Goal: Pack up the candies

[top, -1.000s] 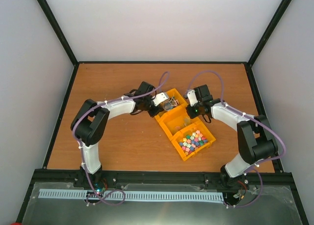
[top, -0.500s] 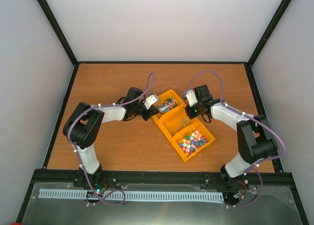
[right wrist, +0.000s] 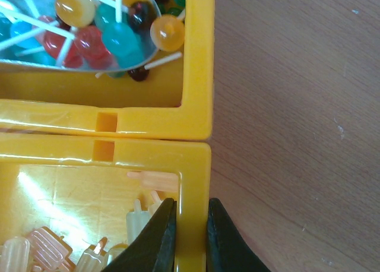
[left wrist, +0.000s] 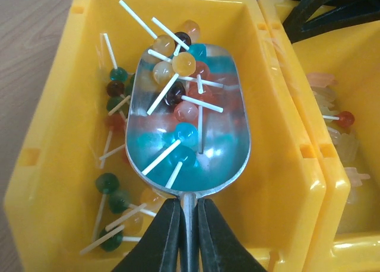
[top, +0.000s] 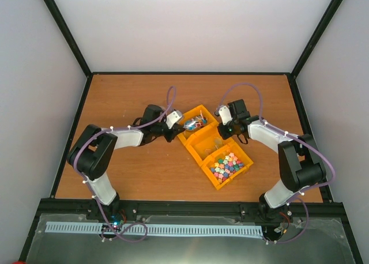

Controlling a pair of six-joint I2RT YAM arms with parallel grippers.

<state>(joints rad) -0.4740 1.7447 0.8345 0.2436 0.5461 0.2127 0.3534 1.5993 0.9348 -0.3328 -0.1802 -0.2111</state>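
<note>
1. Top view: three yellow bins sit edge to edge in a slanted row near the middle of a wooden table [top: 132, 172]. The candies [top: 228, 163], a heap of tiny pastel pieces, fill the near bin [top: 218, 184], at the right end of the row. The left gripper [top: 173, 127] reaches in from the left towards the far bin [top: 203, 109] and holds a scoop [top: 192, 124] above it. The right gripper [top: 224, 132] is at the right wall of the middle bin [top: 199, 151].

2. Left wrist view: the black fingers [left wrist: 166, 227] are closed tight on the thin handle of the scoop. Its metal bowl is heaped with lollipops [left wrist: 179, 65] in amber, red, blue and dark tones, white sticks pointing all ways. More lollipops lie loose in the far bin beneath and to the left.

3. Right wrist view: the two fingers [right wrist: 155, 239] pinch the middle bin's right wall, one inside and one outside, just near the corner where it meets the far bin. Pale translucent pieces [right wrist: 35, 248] lie inside the middle bin. The loaded scoop shows at the upper left.
</note>
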